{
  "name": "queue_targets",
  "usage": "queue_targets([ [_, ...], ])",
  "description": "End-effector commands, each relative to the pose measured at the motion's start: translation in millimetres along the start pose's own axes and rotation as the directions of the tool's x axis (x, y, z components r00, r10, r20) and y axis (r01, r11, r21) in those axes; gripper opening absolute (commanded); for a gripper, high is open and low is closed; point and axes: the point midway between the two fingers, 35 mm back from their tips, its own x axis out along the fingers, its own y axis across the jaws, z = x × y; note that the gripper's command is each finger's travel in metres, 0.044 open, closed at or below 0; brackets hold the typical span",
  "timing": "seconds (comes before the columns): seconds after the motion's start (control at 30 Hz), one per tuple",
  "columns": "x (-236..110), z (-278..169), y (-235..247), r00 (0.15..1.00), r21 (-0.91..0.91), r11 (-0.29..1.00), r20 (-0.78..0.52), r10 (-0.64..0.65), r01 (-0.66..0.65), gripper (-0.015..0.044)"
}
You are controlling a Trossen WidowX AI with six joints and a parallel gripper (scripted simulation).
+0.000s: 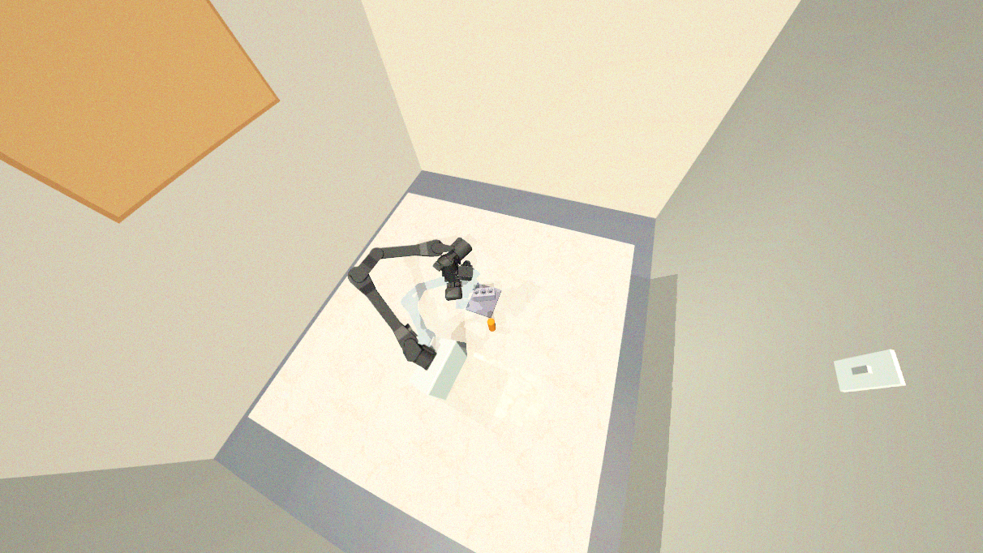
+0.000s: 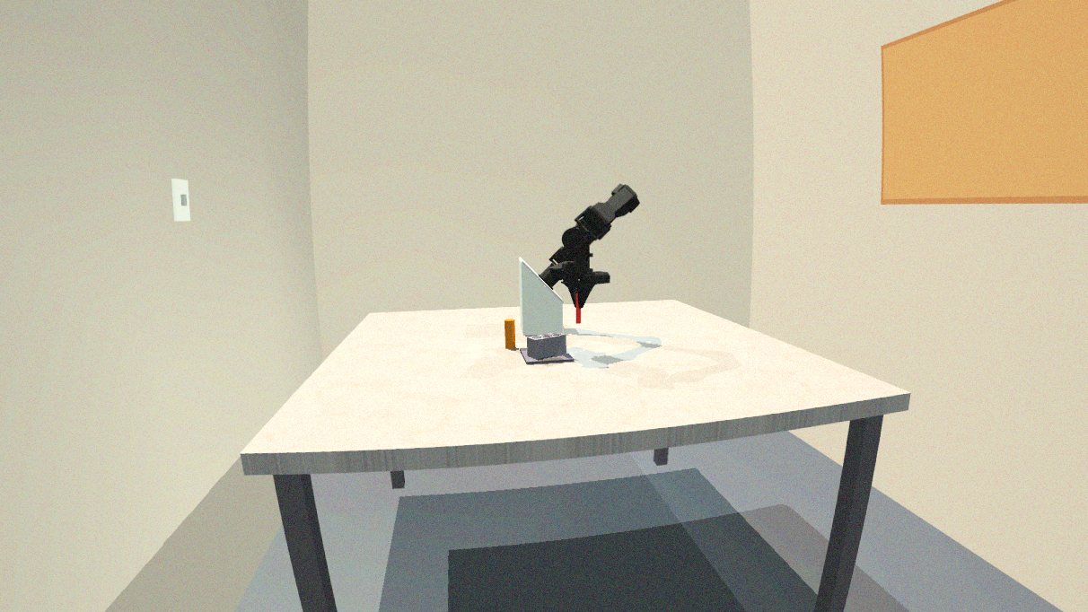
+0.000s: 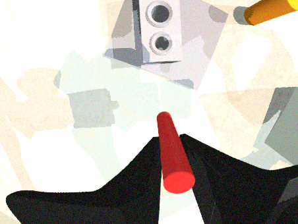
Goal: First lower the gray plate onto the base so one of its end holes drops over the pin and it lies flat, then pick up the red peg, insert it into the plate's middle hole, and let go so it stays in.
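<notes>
The gray plate (image 3: 160,16) (image 1: 483,293) (image 2: 547,345) with three holes in a row lies on the flat square base (image 3: 209,46) (image 1: 475,308) (image 2: 558,358). The near end hole shows something lighter inside it in the wrist view. My gripper (image 3: 169,141) (image 2: 578,295) (image 1: 453,289) is shut on the red peg (image 3: 173,156) (image 2: 578,310), which hangs point-down in the air. It is held above the table, short of the plate and a little to its side. The middle hole (image 3: 160,12) is open and dark.
An orange cylinder (image 3: 271,6) (image 1: 491,324) (image 2: 509,334) stands on the table beside the base. A pale slanted block (image 2: 539,304) (image 1: 448,367) stands by the arm's foot, behind the plate in the exterior view.
</notes>
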Motion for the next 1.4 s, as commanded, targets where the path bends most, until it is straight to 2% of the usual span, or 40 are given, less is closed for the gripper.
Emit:
queue_targets([
  [0.0,0.9,13.8,1.1,1.000,-0.003,1.000,0.000,-0.007,0.007,0.0000],
  [0.93,5.8,100.1,-6.8,1.000,-0.018,1.000,-0.009,-0.005,0.005,0.0000],
  [1.37,5.8,101.3,-4.8,1.000,-0.018,1.000,-0.009,-0.005,0.004,0.0000],
])
